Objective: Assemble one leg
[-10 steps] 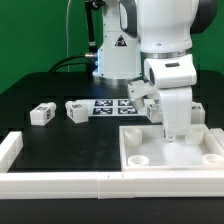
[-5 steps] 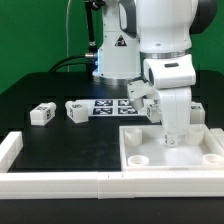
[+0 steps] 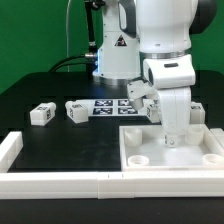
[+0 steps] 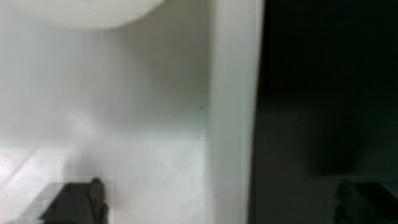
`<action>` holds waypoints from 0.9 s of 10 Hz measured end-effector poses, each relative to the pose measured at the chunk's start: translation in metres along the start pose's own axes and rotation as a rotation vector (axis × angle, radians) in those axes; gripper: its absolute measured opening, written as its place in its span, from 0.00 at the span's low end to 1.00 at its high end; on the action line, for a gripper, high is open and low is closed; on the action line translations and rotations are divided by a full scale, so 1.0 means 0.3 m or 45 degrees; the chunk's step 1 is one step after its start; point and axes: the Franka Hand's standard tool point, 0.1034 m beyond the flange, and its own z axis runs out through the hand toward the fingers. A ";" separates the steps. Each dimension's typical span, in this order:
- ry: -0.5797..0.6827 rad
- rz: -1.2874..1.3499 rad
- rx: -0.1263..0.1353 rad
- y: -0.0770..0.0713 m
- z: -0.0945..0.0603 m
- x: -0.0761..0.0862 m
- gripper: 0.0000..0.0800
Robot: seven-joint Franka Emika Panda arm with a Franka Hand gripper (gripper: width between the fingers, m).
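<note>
my claw (image 4: 217,200) hangs spread, pinching nothing, over the tray (image 3: 205,152); its rim stands between my fingers.

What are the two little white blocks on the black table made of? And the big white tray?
The leg block and its neighbour look like hard matte white plastic: crisp moulded edges, no grain. Their black-and-white tags seem printed stickers. The tray looks like the same smooth plastic; painted wood cannot be ruled out.
</note>
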 end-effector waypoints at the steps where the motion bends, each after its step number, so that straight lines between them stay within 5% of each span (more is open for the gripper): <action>1: -0.003 0.062 -0.005 -0.010 -0.015 0.011 0.81; 4: -0.026 0.137 -0.061 -0.051 -0.138 0.055 0.81; 9: -0.020 0.385 -0.063 -0.061 -0.143 0.055 0.81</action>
